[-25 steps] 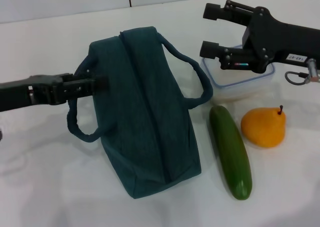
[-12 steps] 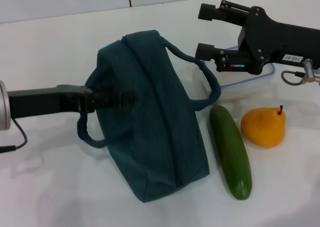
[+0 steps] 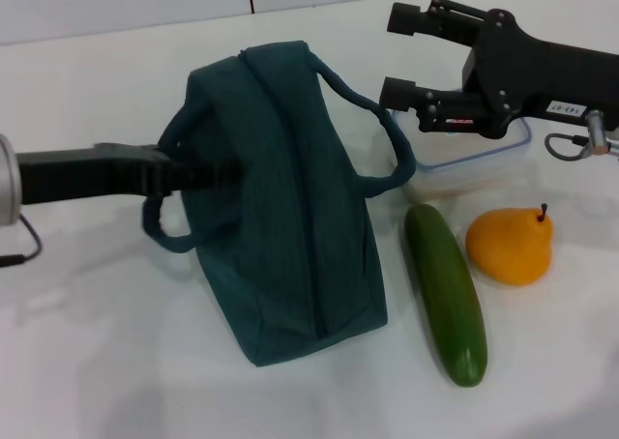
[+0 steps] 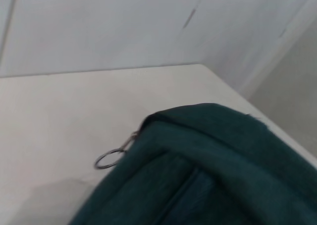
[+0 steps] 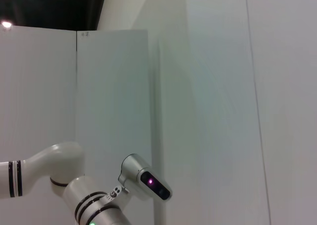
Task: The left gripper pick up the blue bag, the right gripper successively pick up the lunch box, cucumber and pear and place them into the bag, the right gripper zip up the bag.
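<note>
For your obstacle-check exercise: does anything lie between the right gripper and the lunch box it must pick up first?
Nothing visible does. In the head view the right gripper hangs open directly over the lunch box, which it partly hides. The blue bag, cucumber and pear lie off to the sides.

The pale see-through lunch box w/ light-blue rim (image 3: 503, 154) is mostly hidden behind the black right gripper w/ white sticker (image 3: 401, 57), so only its near rim and part of one side show. The black left gripper (image 3: 218, 175) has its fingertips lost against the dark teal fabric bag (image 3: 290, 217); finger state can't be told. In the left wrist view the bag (image 4: 208, 175) is blurred and cut off by the frame edge.
</note>
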`<act>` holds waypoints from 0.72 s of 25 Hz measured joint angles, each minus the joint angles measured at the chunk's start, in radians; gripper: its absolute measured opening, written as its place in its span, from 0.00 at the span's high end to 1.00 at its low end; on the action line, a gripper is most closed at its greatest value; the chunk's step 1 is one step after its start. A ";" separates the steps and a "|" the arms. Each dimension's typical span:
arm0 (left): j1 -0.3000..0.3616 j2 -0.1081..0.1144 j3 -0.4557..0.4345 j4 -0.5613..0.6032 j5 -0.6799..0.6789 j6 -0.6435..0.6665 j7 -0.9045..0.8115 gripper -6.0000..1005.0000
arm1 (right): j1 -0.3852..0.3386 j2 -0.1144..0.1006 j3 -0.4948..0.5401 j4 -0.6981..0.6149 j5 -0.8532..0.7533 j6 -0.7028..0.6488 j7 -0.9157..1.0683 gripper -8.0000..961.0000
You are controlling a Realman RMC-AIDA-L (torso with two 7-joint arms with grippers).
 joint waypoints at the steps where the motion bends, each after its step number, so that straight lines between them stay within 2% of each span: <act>1: -0.006 0.003 -0.012 -0.001 0.013 0.001 0.000 0.26 | 0.000 0.000 0.001 0.000 0.000 0.001 0.000 0.14; 6: -0.031 0.023 -0.108 0.005 -0.011 0.078 0.007 0.26 | -0.001 -0.001 0.002 0.003 0.002 0.010 -0.009 0.14; 10: -0.029 0.023 -0.173 0.012 -0.098 0.186 0.019 0.26 | -0.005 -0.001 0.002 0.002 0.003 0.008 -0.009 0.14; 14: -0.009 0.000 -0.167 0.014 -0.106 0.199 0.046 0.26 | -0.009 -0.002 0.002 0.002 0.007 0.002 -0.009 0.14; 18: 0.004 -0.005 -0.117 0.017 -0.108 0.174 0.049 0.26 | -0.009 -0.001 0.002 0.002 0.005 0.003 -0.010 0.14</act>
